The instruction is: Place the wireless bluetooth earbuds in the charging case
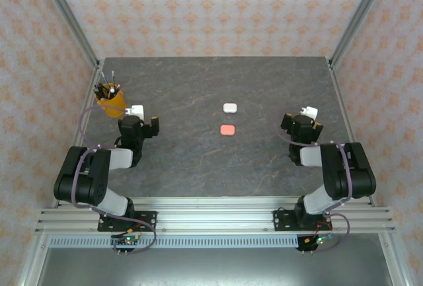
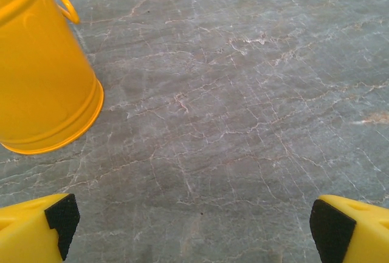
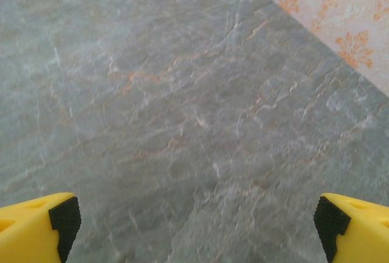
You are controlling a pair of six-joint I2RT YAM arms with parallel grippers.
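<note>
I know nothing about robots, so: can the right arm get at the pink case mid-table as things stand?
Probably yes: only bare table lies between the pink case and the open right tool, nothing blocking.

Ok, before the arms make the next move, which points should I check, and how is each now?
1. left gripper open, empty: ok.
2. right gripper open, empty: ok.
3. white case and pink case apart on the table: ok.
4. case lids open: cannot tell, too small.
5. yellow cup clear of left gripper: ok, but near.
6. earbuds located: cannot tell.
</note>
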